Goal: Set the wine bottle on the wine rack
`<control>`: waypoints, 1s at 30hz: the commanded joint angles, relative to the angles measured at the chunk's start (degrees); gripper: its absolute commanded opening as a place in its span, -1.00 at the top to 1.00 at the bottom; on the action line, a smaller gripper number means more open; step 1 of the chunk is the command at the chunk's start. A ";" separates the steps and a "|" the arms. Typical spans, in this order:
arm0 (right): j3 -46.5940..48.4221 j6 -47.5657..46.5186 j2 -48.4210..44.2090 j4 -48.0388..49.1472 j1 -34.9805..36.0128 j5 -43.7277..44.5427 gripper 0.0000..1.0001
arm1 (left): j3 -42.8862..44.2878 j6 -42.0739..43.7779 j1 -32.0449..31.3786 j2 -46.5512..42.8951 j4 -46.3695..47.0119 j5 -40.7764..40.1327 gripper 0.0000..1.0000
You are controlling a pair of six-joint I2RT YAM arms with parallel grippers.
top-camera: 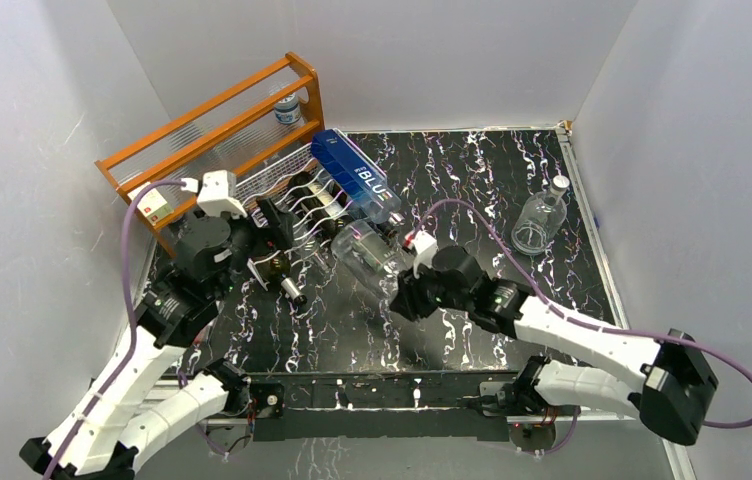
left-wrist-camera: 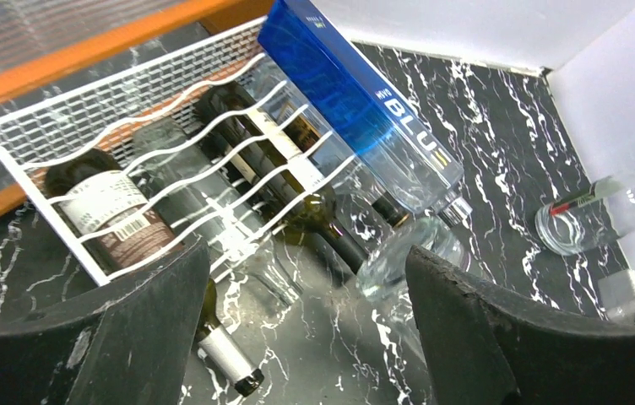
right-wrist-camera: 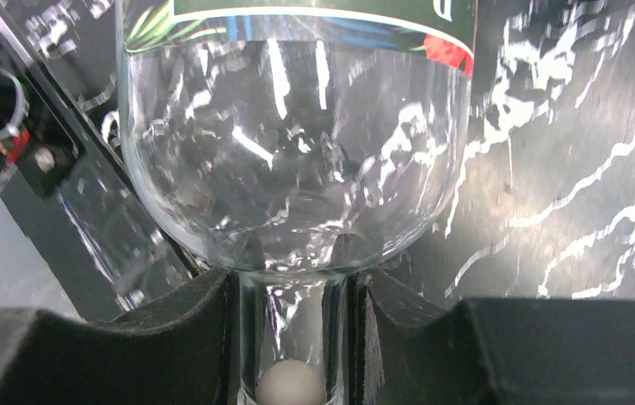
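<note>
Wine bottle (right-wrist-camera: 293,160), clear glass with a leafy label: is it on the wine rack (left-wrist-camera: 86,110) yet? (Desk)

Not that the views settle. The right gripper (right-wrist-camera: 293,295) is clamped on its thin neck, fingers pressed to the glass on both sides. From the top camera the bottle hangs low over the marbled table (top-camera: 512,290) with its round body toward the rack's near right corner. Whether the body touches the wire there, I cannot tell. (Photographer)

What already fills the rack? (Desk)

Two dark bottles (left-wrist-camera: 272,152) lie in the wavy cradles, and a blue bottle (left-wrist-camera: 348,93) rests slantwise across the right end, its neck pointing off the front edge. Free cradle space looks scarce on that side. (Photographer)

And the other arm? (Desk)

The left gripper (left-wrist-camera: 304,257) hovers before the rack's front with fingers spread wide and nothing between them. It holds nothing. (Photographer)

So how far along, in your judgement? (Desk)

Past the pick-up, short of the finish. The bottle is lifted and brought to the rack. What is left is to lay it fully in a cradle and let go. A second clear bottle (top-camera: 539,222) stands well apart by the right wall, untouched. (Photographer)
</note>
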 commanded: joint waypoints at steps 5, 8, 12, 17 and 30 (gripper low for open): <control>22.58 -1.15 10.06 23.20 0.01 3.26 1.00 | 2.56 3.48 -0.05 -4.55 -3.45 -5.97 -0.70; 29.88 -2.07 17.22 20.69 0.01 5.47 1.00 | 3.00 4.16 -0.04 -5.30 -4.28 -6.35 -0.71; 40.81 -3.28 25.47 13.86 -0.15 8.12 1.00 | 4.31 5.56 -0.11 -6.56 -6.07 -7.94 -0.73; 53.56 -4.69 34.83 5.87 -1.00 8.75 1.00 | 5.64 7.11 -0.05 -8.93 -7.64 -9.40 -0.74; 75.85 -5.82 53.81 -8.12 -4.50 9.75 1.00 | 4.61 6.87 -0.09 -9.72 -9.31 -8.20 -0.79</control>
